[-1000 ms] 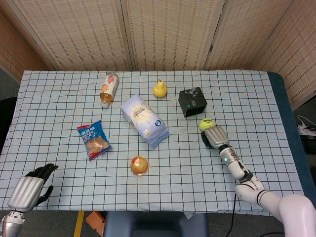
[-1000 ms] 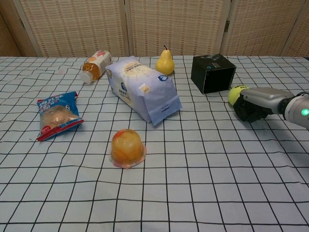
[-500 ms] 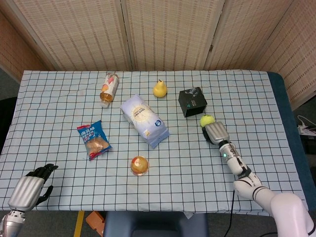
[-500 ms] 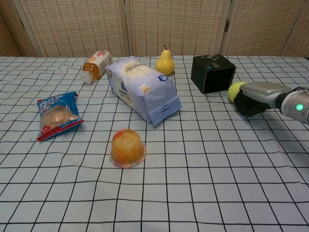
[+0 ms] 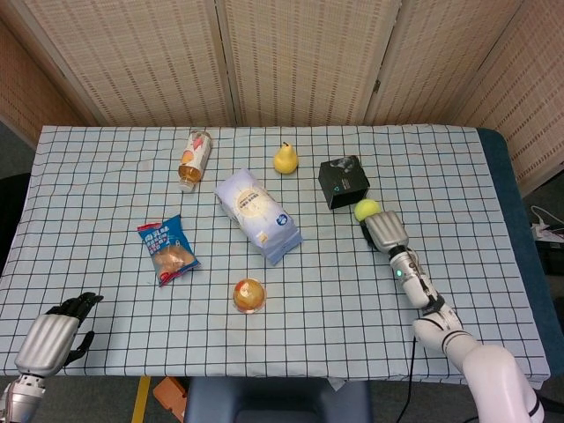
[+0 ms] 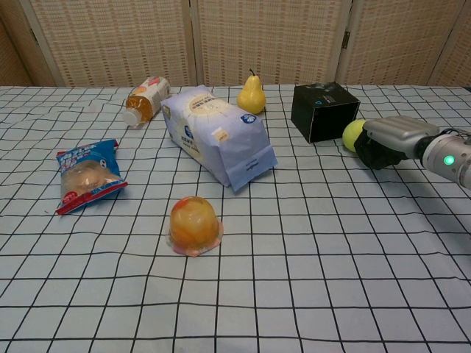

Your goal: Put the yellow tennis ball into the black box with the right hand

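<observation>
From the head view I have my right hand out over the checked tablecloth, at about four o'clock from the table's middle, with the yellow tennis ball at its fingertips. In the chest view the dark fingers curl down behind the ball and appear to touch it, but I cannot tell whether they actually grip it or only rest against it. The ball sits low, at or just above the cloth, just beside the black box at the box's five o'clock — outside it, not in it. The box stands near the pear, its top face looking closed from here.

My left hand hovers over the cloth's near left corner at seven o'clock, well apart from everything, fingers loosely parted and holding nothing.

Elsewhere on the cloth: a yellow pear upright at twelve o'clock, a bottle lying on its side at eleven, a pale blue bag lying flat near the centre, a blue snack packet at eight o'clock, and an orange jelly cup at six — all apart from one another. Woven screens stand behind the table.
</observation>
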You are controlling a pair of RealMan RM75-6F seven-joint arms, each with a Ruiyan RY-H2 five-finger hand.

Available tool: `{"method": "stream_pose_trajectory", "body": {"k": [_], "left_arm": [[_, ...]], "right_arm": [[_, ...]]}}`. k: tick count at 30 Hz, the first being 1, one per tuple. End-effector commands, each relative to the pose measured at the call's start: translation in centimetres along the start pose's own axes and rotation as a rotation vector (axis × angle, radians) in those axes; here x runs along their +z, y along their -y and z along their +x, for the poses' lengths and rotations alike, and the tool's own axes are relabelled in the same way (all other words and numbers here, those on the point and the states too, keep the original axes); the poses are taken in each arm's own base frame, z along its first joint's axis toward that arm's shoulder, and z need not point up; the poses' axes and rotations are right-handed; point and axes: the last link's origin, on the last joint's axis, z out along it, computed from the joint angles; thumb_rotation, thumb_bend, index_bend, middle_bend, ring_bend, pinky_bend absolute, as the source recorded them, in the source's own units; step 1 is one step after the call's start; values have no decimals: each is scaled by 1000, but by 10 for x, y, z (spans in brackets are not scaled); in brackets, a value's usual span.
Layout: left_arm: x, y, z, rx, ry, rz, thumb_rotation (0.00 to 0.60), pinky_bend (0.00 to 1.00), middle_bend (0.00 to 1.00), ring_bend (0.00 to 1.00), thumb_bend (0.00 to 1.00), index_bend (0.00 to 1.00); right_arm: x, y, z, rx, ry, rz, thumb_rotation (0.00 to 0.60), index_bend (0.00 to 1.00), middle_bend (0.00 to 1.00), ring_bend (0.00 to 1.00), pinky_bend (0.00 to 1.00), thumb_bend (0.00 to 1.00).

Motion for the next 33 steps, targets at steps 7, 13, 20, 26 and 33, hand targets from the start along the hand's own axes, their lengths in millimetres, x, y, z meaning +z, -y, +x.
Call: {"method": "stream_pose_trajectory", "body": {"k": [7, 13, 20, 26, 33], "left_arm": [[2, 3, -1, 0, 8, 16, 600, 425, 180, 231, 424, 207], [4, 6, -2, -3, 13, 25, 600, 425, 180, 230, 424, 208], [3, 6, -1, -4, 8, 25, 600, 425, 181, 231, 424, 208], [3, 5, -2, -3, 11, 22, 600, 425, 180, 231, 424, 208], [4, 6, -3, -4, 14, 28, 600, 425, 180, 231, 426, 208]], "right_arm": [[11, 5, -1, 20, 23, 5, 600, 1000, 927, 746, 1000, 884], [20, 6, 5, 81, 66, 0, 600, 1000, 927, 746, 1000, 883], [27, 3, 13, 15, 136, 11, 600, 1000, 927, 749, 1000, 884], [29, 3, 17, -27, 137, 14, 600, 1000, 927, 750, 1000, 883], [29, 5, 20, -141, 73, 34, 600, 1000, 927, 727, 1000, 884]]}}
